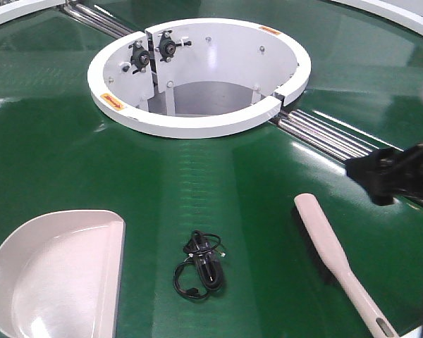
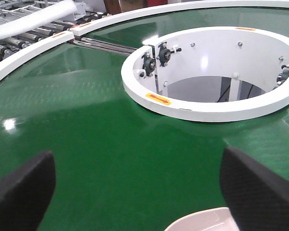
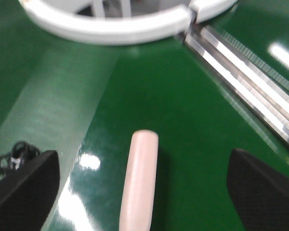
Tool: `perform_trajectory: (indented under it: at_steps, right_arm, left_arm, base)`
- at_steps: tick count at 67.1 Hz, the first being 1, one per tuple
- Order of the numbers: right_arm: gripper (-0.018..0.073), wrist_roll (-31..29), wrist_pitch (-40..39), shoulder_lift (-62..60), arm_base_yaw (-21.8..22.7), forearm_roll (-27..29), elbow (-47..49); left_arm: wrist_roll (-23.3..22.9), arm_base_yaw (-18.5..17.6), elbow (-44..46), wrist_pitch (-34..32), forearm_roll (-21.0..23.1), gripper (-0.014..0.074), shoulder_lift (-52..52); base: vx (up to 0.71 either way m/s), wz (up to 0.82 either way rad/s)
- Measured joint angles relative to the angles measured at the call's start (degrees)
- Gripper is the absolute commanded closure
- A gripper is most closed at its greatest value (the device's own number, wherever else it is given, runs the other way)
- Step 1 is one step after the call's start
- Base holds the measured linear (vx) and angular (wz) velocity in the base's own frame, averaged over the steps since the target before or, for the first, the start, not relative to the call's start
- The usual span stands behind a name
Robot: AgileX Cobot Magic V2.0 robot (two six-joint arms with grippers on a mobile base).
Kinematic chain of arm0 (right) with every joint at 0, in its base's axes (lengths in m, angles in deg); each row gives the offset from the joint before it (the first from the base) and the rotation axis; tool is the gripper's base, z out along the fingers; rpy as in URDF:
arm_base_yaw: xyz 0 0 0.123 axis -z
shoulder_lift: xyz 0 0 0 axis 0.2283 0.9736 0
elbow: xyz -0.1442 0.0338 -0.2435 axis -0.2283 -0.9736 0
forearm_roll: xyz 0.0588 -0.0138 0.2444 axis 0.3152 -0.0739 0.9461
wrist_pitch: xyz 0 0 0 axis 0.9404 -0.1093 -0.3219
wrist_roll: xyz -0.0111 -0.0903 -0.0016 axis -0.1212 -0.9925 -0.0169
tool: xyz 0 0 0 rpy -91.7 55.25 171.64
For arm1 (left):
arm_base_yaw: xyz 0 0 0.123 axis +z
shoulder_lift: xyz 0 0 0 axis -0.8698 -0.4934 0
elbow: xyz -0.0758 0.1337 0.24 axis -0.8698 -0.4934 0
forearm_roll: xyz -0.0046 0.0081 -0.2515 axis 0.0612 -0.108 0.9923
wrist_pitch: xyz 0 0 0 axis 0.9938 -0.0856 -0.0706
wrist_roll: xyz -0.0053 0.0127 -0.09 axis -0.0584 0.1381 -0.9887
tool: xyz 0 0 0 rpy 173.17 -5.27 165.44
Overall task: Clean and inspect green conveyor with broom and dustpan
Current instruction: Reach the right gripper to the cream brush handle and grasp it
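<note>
The green conveyor [image 1: 70, 148] fills the view, with its white ring hub [image 1: 197, 123] at the back centre. The pale pink dustpan [image 1: 60, 278] lies at the front left, and its rim [image 2: 202, 222] shows just below my left gripper [image 2: 135, 159], which is open and empty above the belt. The pink broom [image 1: 338, 264] lies at the front right with its dark bristles to the left. My right gripper [image 1: 384, 176] hovers above and to the right of the broom. In the right wrist view it [image 3: 143, 159] is wide open, with the broom's rounded end [image 3: 139, 187] between the jaws, untouched.
A black coiled cable [image 1: 201, 264] lies on the belt between the dustpan and the broom, and it also shows in the right wrist view [image 3: 14, 154]. Chrome roller strips [image 1: 331, 137] run right from the hub. More rollers [image 2: 106, 45] lie at the back left.
</note>
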Motion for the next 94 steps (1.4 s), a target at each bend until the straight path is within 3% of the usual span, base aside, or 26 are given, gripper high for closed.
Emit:
perform_trajectory:
  at_steps: [36,72,83,94]
  right_arm:
    - [-0.0046,0.2,18.8,36.3,-0.1,-0.2,18.5]
    - [-0.0011,0.2,21.0,46.1,-0.1,-0.4,20.1]
    - [0.0138,0.2,21.0,47.3,-0.1,-0.4,20.1]
    - [0.0493,0.7,21.0,47.4,-0.1,-0.2,20.5]
  left_arm:
    - [0.0,0.0,0.0,0.0,0.1,0.0006,0.0]
    - [0.0,0.0,0.0,-0.2,0.1,0.0006,0.0]
    - [0.0,0.0,0.0,-0.2,0.1,0.0006,0.0]
    - [0.0,0.0,0.0,-0.2,0.1,0.0006,0.0]
  base:
    - [0.00,0.00]
    - [0.00,0.00]
    - [0.00,0.00]
    - [0.00,0.00]
